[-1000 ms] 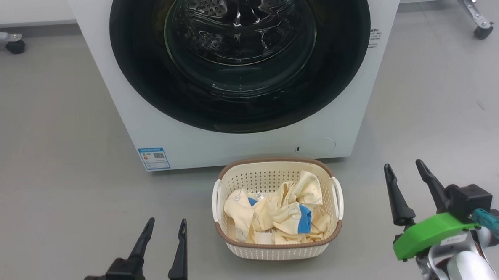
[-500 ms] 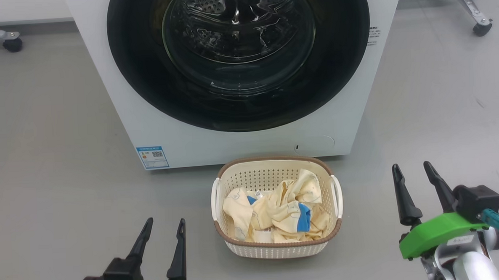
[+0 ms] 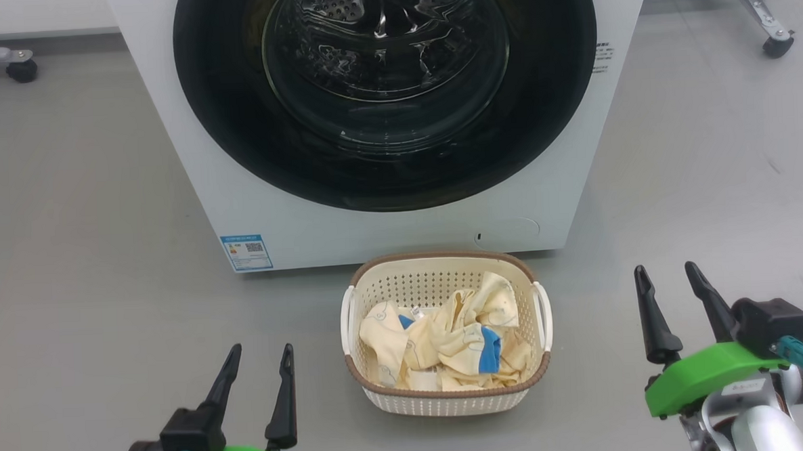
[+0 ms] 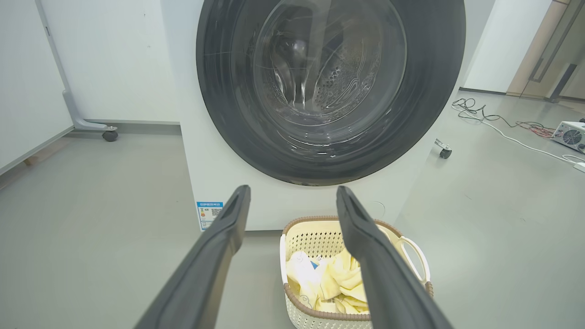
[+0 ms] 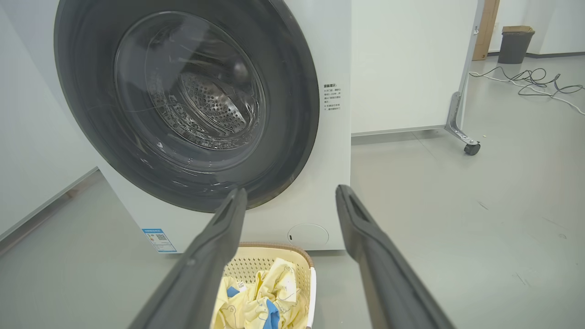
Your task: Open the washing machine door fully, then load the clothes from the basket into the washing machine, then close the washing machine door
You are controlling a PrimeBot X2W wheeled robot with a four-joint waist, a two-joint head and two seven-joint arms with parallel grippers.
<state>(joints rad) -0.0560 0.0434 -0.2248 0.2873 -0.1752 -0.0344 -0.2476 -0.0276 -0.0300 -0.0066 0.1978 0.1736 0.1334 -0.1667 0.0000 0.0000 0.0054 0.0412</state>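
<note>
- Shut washing machine door (image 3: pixel 552 110), flush on washing machine (image 3: pixel 375 233).
- On floor (image 3: pixel 70 233) just before it: basket (image 3: pixel 443 257), clothes (image 3: pixel 447 345) heaped inside.
- Flanking basket: left tool (image 3: pixel 261 348), right tool (image 3: pixel 665 268), both wide, empty.

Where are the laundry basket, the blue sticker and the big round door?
basket (image 3: pixel 450 403), head view, front wall.
blue label (image 3: pixel 247 252), head view, its middle.
washing machine door (image 3: pixel 234 124), head view, left of black rim.
</note>
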